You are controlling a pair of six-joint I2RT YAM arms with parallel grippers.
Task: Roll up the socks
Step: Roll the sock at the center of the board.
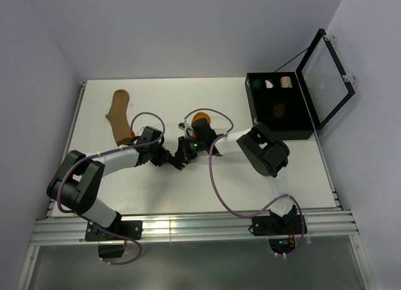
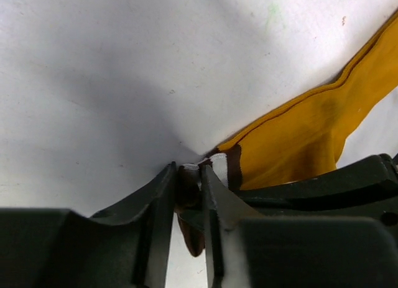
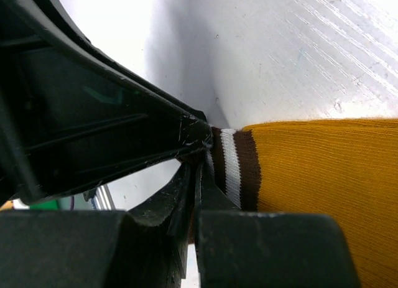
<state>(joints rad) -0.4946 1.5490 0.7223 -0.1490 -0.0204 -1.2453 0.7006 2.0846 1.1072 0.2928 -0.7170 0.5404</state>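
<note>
Mustard sock (image 1: 201, 119) long axis near-far, cuff (image 3: 233, 167) toward bases; left claw (image 2: 188, 173), right claw (image 3: 198, 170) both pinch cuff.

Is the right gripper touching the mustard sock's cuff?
Touching. The right wrist view shows the right gripper pinched on the mustard sock at its striped cuff.

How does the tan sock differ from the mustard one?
The tan sock is plain; the mustard sock has a brown-and-white striped cuff. The tan sock lies stretched out, untouched, far left; the mustard sock sits mid-table, its cuff pinched by the left end effector and right end effector. Both lie on the white table.
</note>
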